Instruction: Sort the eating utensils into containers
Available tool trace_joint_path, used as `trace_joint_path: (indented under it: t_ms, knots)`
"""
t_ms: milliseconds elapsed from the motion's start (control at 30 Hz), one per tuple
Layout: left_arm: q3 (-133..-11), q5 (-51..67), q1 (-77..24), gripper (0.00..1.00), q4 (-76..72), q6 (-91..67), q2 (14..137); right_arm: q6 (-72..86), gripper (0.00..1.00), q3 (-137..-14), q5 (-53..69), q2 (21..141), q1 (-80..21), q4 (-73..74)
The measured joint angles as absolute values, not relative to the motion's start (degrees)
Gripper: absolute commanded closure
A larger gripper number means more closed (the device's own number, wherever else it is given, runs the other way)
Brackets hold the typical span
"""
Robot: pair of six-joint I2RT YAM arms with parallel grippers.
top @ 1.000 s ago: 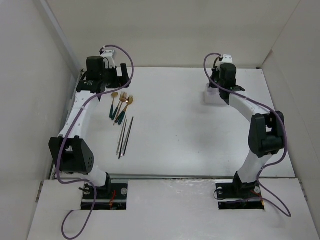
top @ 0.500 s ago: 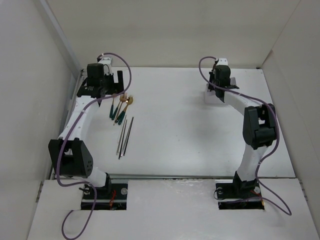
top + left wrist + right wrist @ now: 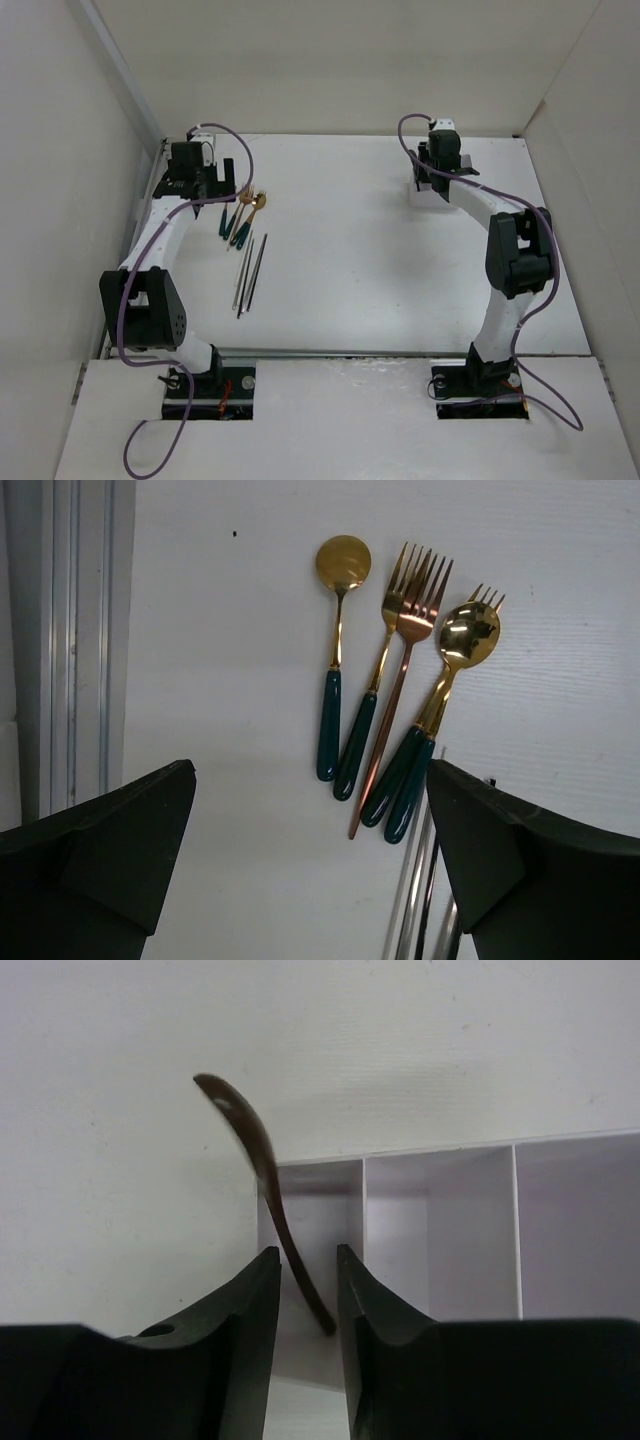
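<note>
**Bench** (image 3: pixel 380 270): flat white surface. Clock positions are read from its centre in the top view, with six o'clock at the arm bases.

**Thin silver-grey chopsticks** (image 3: pixel 250 272): eight o'clock, lying side by side and nearly parallel, far ends just beside the green handles.

**Gold-headed spoons and forks with dark green handles** (image 3: pixel 328 725): nine to ten o'clock, fanned flat, heads toward twelve o'clock. One spoon bowl overlaps a fork's tines. A slim all-metal rose-gold fork (image 3: pixel 424 590) lies among them.

**Left pincer** (image 3: pixel 310 780): ten o'clock, wide, empty, above the bench by the handles.

**Small white translucent divided box** (image 3: pixel 470 1150): two o'clock, largely hidden under the right arm from above.

**Dark slim curved utensil** (image 3: pixel 262 1155): leaning, lower end inside the box's end compartment.

**Right pincer** (image 3: pixel 307 1260): over that compartment, narrowly parted. The gap is wider than the utensil standing between its fingers, which is clear of one finger.
</note>
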State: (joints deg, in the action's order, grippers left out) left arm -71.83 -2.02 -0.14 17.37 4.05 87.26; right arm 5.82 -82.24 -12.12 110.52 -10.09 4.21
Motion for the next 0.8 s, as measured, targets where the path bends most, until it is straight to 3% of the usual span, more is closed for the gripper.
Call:
trace_joint_path:
  t_ms: [167,333,400,667,800]
  knots:
    - [-70.24,-2.11,-0.16,0.04,16.23,5.08,87.26,5.80,0.63,-82.24,-12.03,110.50,-10.09,4.54]
    - [-70.00,0.03,0.89,0.34,15.68,6.42,88.14,5.82,0.62,-81.65,-10.81,108.33,-10.09,5.72]
    - [-70.50,1.08,1.28,0.39,15.64,7.40,89.97,5.87,0.62,-81.56,-10.20,105.95,-10.28,6.48]
    - [-78.32,4.91,2.09,0.39,16.58,10.17,108.55,5.74,0.62,-82.21,-6.37,96.66,-14.96,5.50]
    - [-78.96,5.30,2.07,0.41,16.32,10.04,112.29,5.58,0.62,-82.28,-4.14,96.23,-17.26,5.65]
